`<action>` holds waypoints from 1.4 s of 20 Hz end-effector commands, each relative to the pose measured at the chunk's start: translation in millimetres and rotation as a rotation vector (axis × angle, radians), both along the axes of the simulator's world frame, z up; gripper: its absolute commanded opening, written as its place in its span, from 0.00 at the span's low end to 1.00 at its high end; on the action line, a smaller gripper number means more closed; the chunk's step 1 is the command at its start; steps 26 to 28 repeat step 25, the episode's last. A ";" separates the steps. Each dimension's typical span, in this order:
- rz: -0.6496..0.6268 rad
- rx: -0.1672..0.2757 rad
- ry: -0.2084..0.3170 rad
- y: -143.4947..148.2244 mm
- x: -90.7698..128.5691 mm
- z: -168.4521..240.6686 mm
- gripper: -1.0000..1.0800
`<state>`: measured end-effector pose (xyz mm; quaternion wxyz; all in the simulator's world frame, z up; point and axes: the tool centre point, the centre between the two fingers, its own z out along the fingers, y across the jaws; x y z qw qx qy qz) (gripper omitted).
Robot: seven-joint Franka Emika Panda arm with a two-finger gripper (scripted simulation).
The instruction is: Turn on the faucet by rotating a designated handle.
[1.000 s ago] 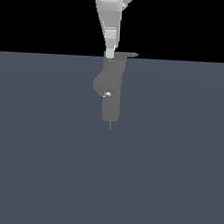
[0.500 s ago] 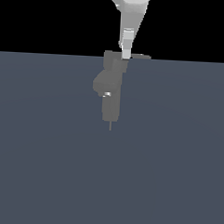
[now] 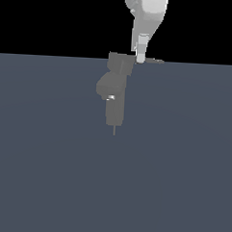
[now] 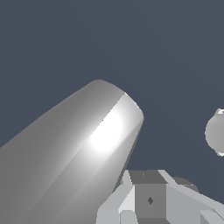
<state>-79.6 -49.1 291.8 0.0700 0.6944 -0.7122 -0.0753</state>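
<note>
Dark blue-grey surface (image 3: 47,182) fills the lower part of the exterior view, under a black background; nothing else stands on it but the fixture

Pincer (image 3: 140,58): white, descending from above, tip at the level of the handle (image 3: 152,61) and just beside the faucet's boxy top, on the exterior view's right. Only one finger outline can be made out, so whether the jaws stand wide or narrow cannot be told. Contact between tip and blade looks likely but cannot be confirmed. The wrist view shows a large pale rounded form close to the lens and grey blocks below it, too near to identify

Handle: thin flat blade projecting sideways from the top toward the exterior view's right, roughly level

Faucet (image 3: 112,86): dark grey, near the far edge of the surface, rounded body, rectangular spout pointing down

Step in hand, as judged: engaging the handle near its root for rotation

Next move calls for a sideways push on the blade, following an arc about the faucet's vertical axis, with the tip kept at blade height so it does not slip over or under the thin edge
</note>
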 end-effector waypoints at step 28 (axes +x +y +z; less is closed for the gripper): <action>-0.027 -0.003 -0.008 -65.7 43.9 -8.2 0.00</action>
